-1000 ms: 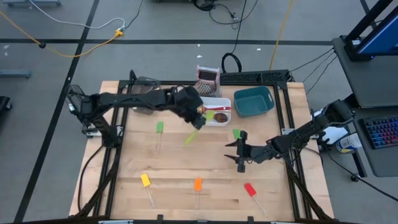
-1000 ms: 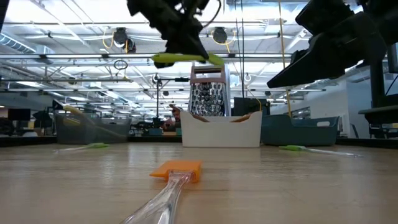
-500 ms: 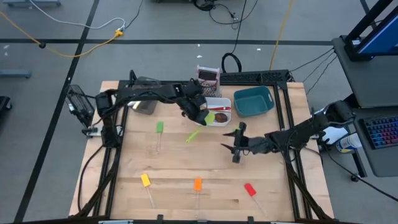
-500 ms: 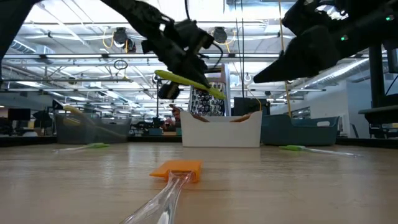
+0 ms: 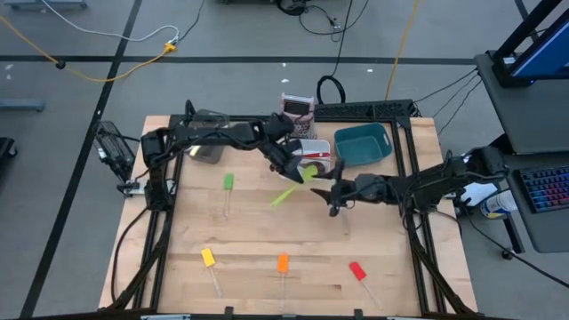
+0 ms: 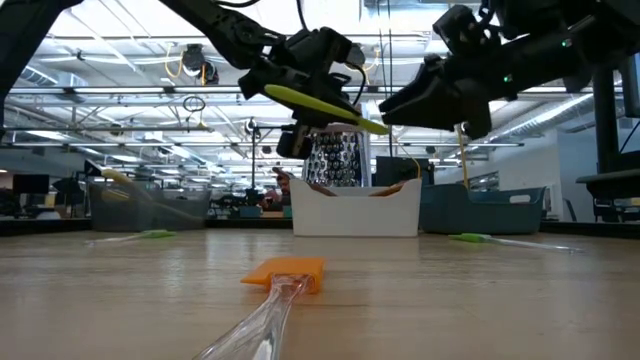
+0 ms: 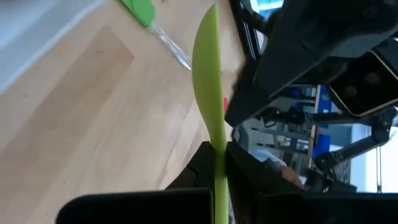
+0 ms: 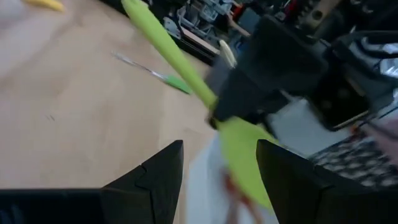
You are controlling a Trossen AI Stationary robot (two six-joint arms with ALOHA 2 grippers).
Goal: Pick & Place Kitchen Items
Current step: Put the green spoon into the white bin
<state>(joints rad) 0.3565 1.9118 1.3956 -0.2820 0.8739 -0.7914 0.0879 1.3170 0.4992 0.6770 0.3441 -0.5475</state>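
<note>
- We see the left gripper (image 5: 296, 169) at centre of the high view, fingers clamped together on a lime green utensil (image 5: 286, 194), held in the air just beside the white bin (image 5: 313, 147).
- In the low view the lime green utensil (image 6: 320, 105) sits upper centre, tilted, above the white bin (image 6: 355, 210).
- Right gripper (image 5: 335, 197) is just right of centre in the high view, fingers spread apart, holding nothing, tips close to the utensil.
- Rest of the kitchen items lie on the table (image 5: 249, 236): green spatula (image 5: 228, 183) left of centre, yellow spatula (image 5: 208, 259) lower left, orange spatula (image 5: 283, 264) lower centre, red spatula (image 5: 357, 271) lower right.
- Teal bin (image 5: 363, 145) is upper right of centre; box grater (image 5: 297, 109) stands above the white bin.
</note>
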